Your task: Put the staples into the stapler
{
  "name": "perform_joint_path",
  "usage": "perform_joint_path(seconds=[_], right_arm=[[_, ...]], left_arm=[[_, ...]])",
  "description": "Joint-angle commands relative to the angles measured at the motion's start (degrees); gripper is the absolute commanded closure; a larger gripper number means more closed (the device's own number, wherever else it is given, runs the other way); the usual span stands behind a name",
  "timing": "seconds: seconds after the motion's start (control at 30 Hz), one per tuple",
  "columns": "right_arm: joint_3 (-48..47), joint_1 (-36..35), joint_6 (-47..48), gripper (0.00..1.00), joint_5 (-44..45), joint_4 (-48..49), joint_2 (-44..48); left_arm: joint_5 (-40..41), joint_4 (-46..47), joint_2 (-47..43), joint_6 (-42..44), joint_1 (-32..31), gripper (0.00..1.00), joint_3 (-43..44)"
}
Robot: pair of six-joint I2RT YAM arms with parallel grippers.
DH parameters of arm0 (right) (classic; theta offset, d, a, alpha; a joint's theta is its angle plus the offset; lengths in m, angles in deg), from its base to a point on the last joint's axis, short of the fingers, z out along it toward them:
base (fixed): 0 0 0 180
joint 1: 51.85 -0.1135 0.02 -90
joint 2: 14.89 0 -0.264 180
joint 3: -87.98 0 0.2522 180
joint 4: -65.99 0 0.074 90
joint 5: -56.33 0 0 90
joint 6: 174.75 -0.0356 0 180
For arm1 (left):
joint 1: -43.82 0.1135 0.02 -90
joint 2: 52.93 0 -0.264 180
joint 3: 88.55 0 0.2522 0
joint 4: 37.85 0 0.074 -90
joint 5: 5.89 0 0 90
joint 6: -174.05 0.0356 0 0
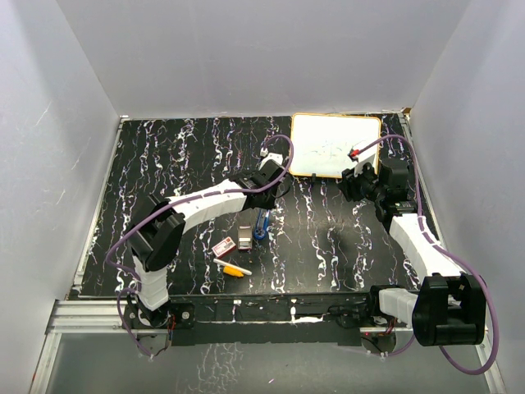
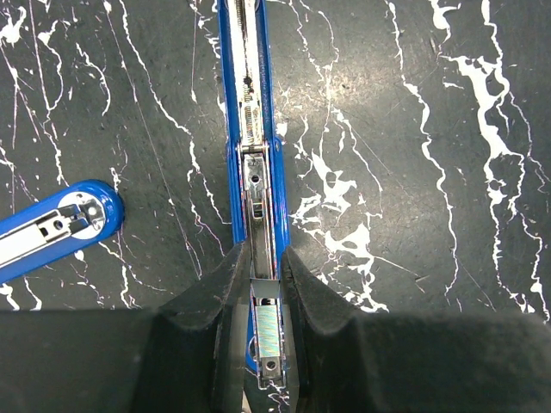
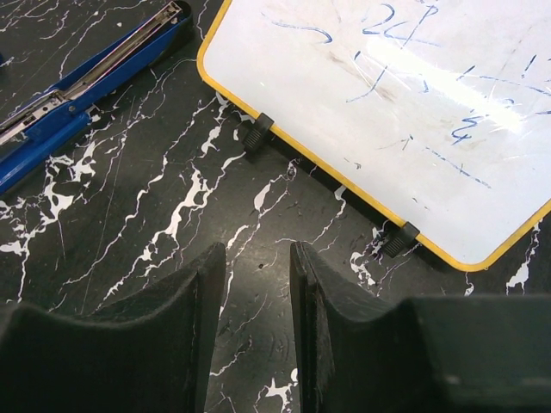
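Filling the overhead view was the black marbled table (image 1: pixel 164 164), whiteboard (image 1: pixel 336 145) upper right near the right gripper (image 3: pixel 256 258), jaws parted and empty, the left gripper (image 2: pixel 263 258) clenched on the blue stapler (image 2: pixel 231 103) at centre, staples box (image 1: pixel 223 245) just lower-left.

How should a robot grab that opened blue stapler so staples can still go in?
Pinch the stapler across its narrow channel's two long sides, near one end, from above at a slant, as the left tool does. It lies opened flat, those sides run straight and parallel, and most of the channel stays uncovered.
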Motion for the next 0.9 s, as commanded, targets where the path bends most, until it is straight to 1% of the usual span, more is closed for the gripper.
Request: perform_joint_path(seconds=[0.0,0.87], right_arm=[[0.5,0.4,-0.2,0.61,-0.7,1.7,0.9],[0.5,0.4,-0.2,0.60,-1.2,1.7,1.1]], left_arm=[[1.5,-2.0,0.5,-0.8,-0.4,1.00,2.3],[1.2,-1.9,1.7,-1.0,-0.4,1.00,1.7]])
